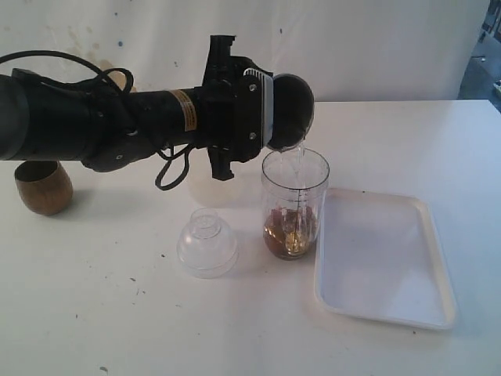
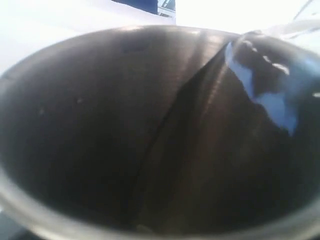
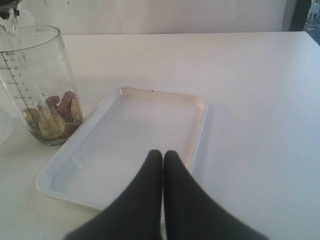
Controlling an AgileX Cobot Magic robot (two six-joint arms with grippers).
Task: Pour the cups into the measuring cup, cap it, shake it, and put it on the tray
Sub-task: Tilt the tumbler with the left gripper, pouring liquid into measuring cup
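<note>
— Beside the tray's long edge, what stands there, and why?

— On the white desk (image 1: 117, 321) the tall clear plastic measuring cup (image 1: 294, 205) with the black printed scale stands upright, just beside the flat white rectangular tray (image 1: 380, 266), with a sliver of desk between them. My guess is that it sits close so the last carry is short. Brownish pieces (image 1: 290, 231) lie at its bottom.

— And the pouring?

— The left hand (image 1: 274, 110) grips the tapered brushed-steel tumbler (image 1: 296, 106), tipped on its side with its mouth right above the measuring cup's rim. A thin clear stream (image 1: 300, 160) falls inside. Holding it that low probably keeps the stream within the rim.

— The other hand?

— The right hand (image 3: 163, 157) has its fingers pressed together and holds nothing. It hangs short of the tray, well away from the pour.

— What room is there to move?

— A clear domed plastic cap (image 1: 207, 244) lies near the measuring cup on the side away from the tray, not touching it. The small rounded brown wooden cup (image 1: 43, 186) stands well apart at the far left. The desk in front is open. The tightest spot, I judge, is the steel tumbler's lip against the cup's rim.
</note>
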